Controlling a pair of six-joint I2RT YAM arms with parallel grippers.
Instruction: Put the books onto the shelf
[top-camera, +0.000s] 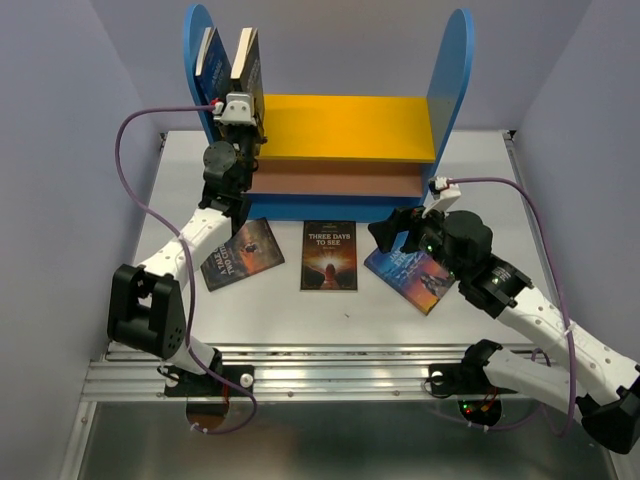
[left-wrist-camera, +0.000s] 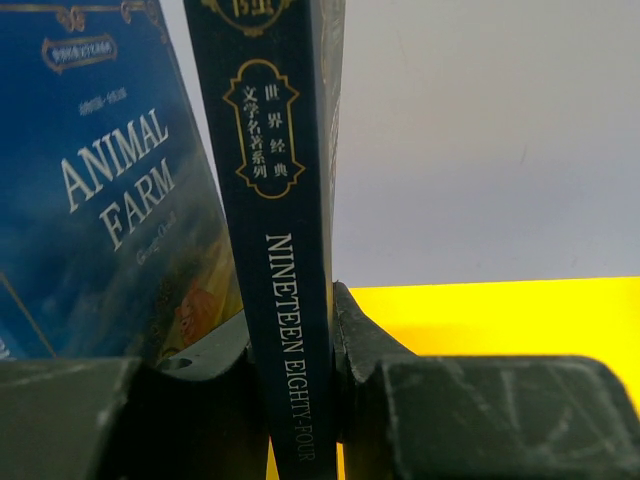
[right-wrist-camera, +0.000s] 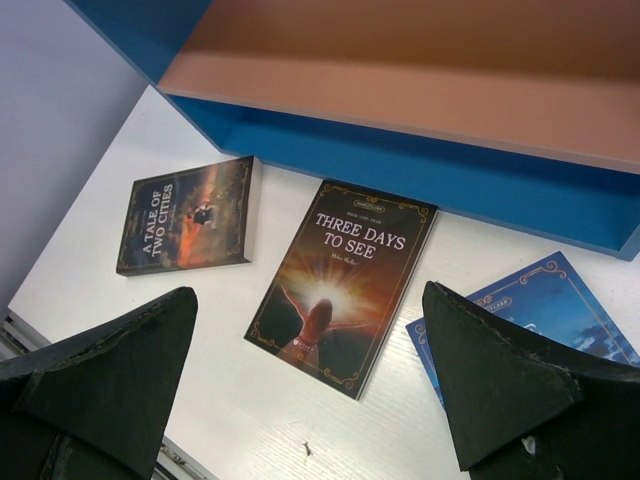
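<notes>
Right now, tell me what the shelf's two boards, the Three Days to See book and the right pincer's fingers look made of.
Yellow upper board and brown lower board: smooth matte painted board, probably wood or fibreboard; flat even colour, no grain visible.
Three Days to See: paper, slightly glossy printed cover; thin, soft sheen.
Right pincer fingers: matte black plastic or rubber, faintly scuffed.
</notes>
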